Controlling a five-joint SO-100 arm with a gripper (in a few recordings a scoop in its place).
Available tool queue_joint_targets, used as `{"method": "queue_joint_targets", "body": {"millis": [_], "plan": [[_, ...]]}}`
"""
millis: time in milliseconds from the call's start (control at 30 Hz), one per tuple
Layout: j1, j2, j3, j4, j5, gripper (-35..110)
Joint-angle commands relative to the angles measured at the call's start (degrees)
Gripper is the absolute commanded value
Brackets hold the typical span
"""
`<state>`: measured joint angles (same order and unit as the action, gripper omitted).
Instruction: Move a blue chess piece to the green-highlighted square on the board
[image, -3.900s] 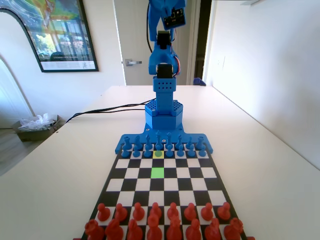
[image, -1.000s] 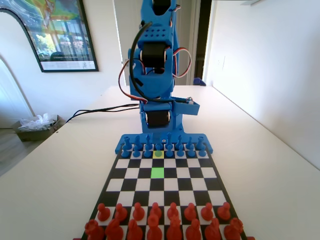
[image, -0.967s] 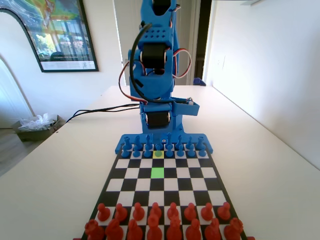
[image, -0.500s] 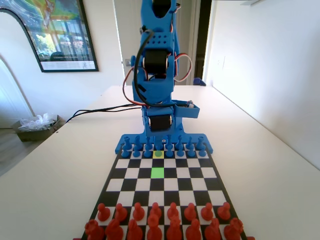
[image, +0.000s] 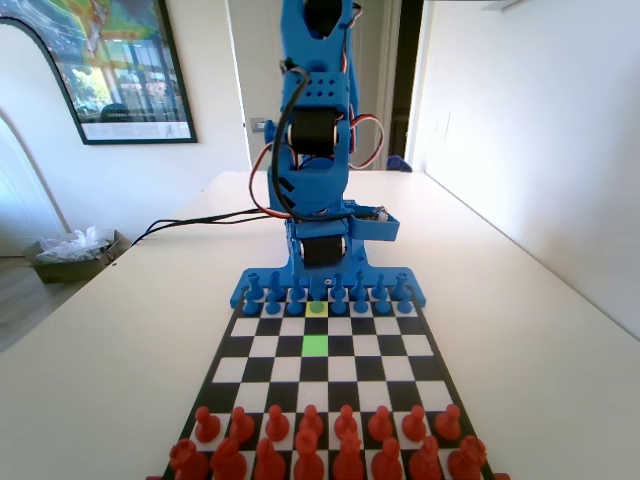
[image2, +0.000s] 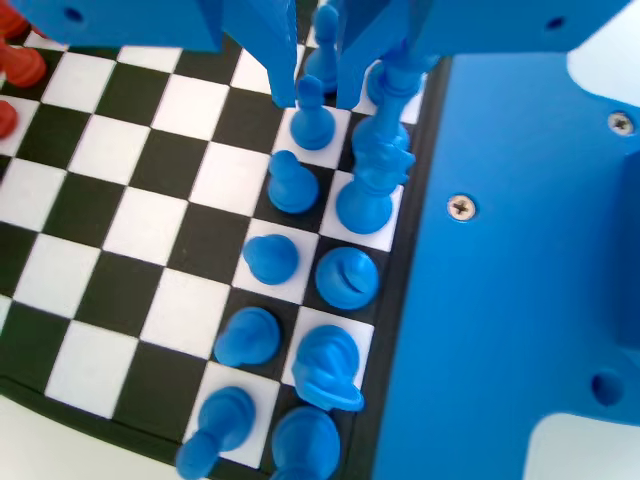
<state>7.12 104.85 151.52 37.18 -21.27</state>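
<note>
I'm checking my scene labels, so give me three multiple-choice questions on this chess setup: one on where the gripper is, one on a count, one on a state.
1. In the wrist view, the gripper is: A) over the red pieces B) astride a blue pawn C) off the board.
2. Highlighted squares in the fixed view: A) one B) two C) four.
3. The green-highlighted square is: A) empty B) holding a blue pawn C) holding a red piece.
Answers: B, its jaws hang open on either side of the pawn's head; B, one green and one yellow square; A, no piece stands on it.
</note>
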Motion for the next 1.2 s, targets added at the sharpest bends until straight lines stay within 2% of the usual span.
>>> {"method": "queue_joint_targets", "body": {"millis": [0, 233, 1167], "plan": [[1.3, 0.3, -3.4, 0.8, 0.0, 8], [1.8, 0.3, -6.5, 3.3, 0.2, 8], [1.2, -1.5, -3.0, 0.9, 0.1, 9]]}}
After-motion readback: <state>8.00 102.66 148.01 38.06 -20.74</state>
